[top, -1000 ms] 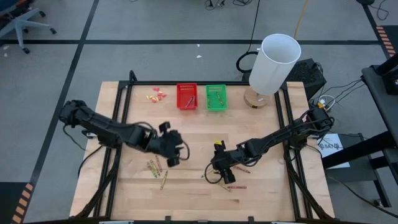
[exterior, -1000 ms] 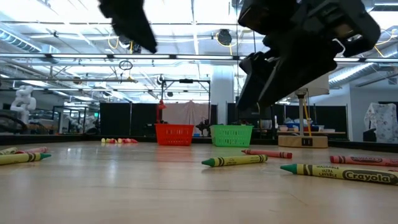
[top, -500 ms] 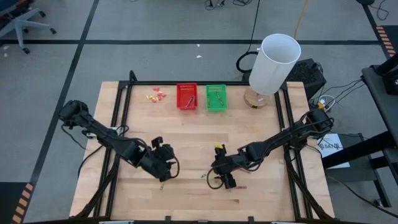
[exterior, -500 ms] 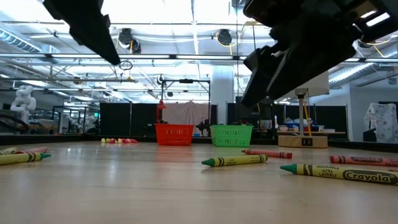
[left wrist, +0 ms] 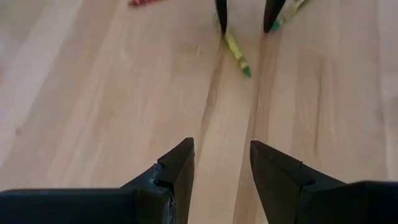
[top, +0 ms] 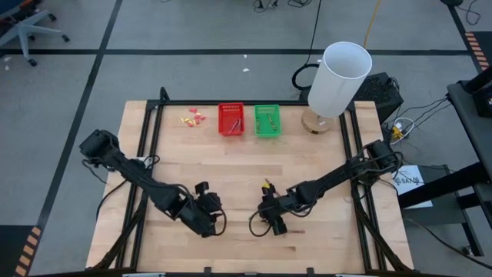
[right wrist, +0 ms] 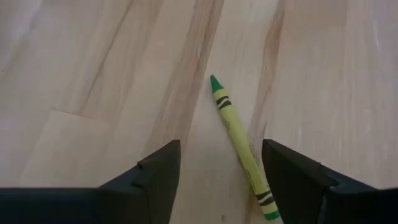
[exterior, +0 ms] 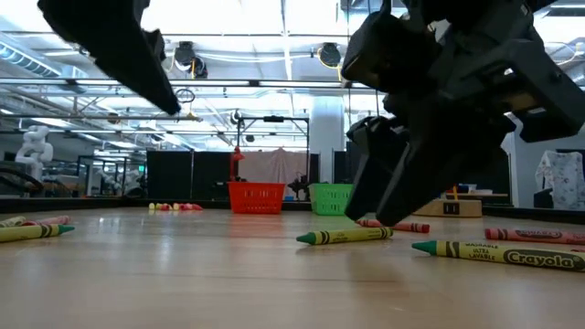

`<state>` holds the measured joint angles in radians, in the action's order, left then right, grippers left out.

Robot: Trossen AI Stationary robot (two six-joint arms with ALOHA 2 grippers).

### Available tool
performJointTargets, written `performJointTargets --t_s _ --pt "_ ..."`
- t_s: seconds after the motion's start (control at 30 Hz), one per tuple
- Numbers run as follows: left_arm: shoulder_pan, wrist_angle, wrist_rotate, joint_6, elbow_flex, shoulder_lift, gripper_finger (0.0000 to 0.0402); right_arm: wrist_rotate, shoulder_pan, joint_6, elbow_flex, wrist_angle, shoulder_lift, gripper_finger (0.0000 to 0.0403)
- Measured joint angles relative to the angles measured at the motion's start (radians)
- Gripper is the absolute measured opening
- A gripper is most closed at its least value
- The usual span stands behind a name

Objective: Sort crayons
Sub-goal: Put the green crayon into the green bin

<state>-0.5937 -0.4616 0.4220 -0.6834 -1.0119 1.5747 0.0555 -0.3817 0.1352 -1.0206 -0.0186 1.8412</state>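
- Lighting: bright, even, from overhead ceiling strips [exterior: 228, 27]; glare there in low view.
- Shadows: soft, faint on table [top: 323, 165].
- Low view: arms backlit, near-black silhouettes.
- Wrist views: right fairly sharp; left blurred, fingers crisper.

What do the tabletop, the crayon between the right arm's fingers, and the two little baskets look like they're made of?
Tabletop: light wood planks, matte; grain streaks and board seams show.
Yellow-green crayon: probably wax in a paper wrapper; black bands are printed on the sleeve and the bare tip is darker green.
Red basket and green basket: likely moulded plastic, judging by the bright uniform colour and slotted walls.
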Motion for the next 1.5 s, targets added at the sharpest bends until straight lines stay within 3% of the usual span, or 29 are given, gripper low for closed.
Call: performJointTargets --t_s 0.3,0.63,1.07,1.5 --pt "-0.033 -0.018 -0.033 -0.089 0.000 0.061 0.0155 0.050 0.000 -0.038 0.000 -0.001 0.000 0.0170" --pt "-0.034 -0.020 -0.044 -0.103 0.000 0.074 0.0154 0.053 0.009 -0.080 0.000 -0.009 0.000 0.0160" --pt "-0.136 -0.148 -0.052 -0.481 0.000 0.074 0.0154 0.052 0.009 -0.080 0.000 -0.008 0.000 0.0160" --pt "-0.231 -0.079 -0.047 -0.601 -0.001 0.178 0.0154 0.052 0.009 -0.066 0.000 -0.008 0.000 0.0160"
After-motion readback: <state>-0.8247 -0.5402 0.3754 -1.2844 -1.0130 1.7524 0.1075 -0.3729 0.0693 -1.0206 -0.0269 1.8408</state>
